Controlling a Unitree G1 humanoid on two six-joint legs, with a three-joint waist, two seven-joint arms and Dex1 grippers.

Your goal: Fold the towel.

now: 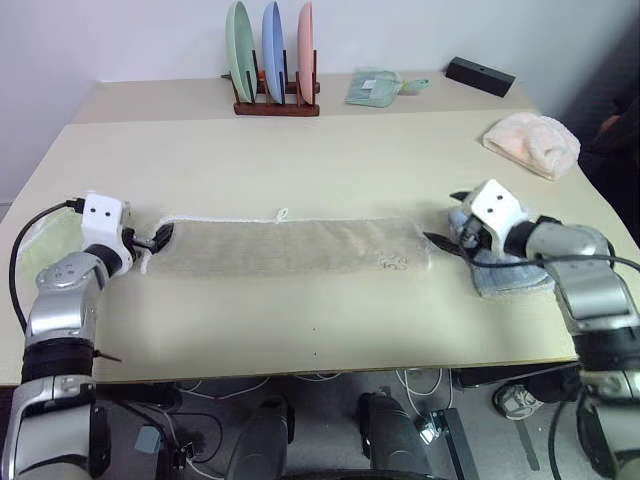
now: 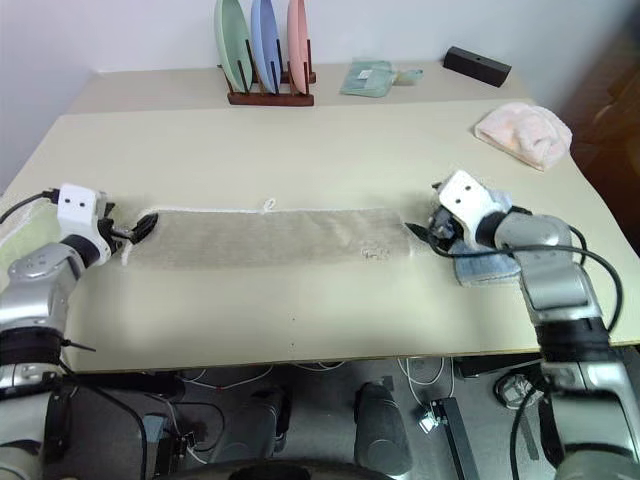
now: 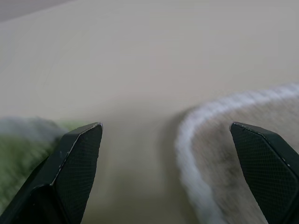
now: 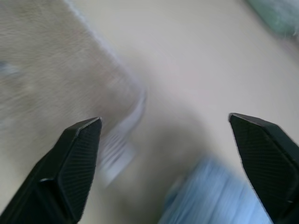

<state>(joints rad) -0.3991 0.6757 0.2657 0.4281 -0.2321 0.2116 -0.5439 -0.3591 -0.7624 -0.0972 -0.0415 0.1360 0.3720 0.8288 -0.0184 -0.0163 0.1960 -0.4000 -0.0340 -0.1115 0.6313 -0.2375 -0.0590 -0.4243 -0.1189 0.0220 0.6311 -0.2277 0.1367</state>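
towel [image 1: 285, 245] lies flat as long strip across table [image 1: 300, 160], long axis running left-right. left gripper [image 1: 160, 238] at its left end, right gripper [image 1: 445, 243] just off right end, both jaws wide open, empty. each arm owns own end, guessing next fold brings ends together.

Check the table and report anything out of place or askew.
Nothing is spilled or damaged. The towel lies flat as a long folded strip between the open left gripper and right gripper. One oddity: the light-blue towel lies under the right arm.
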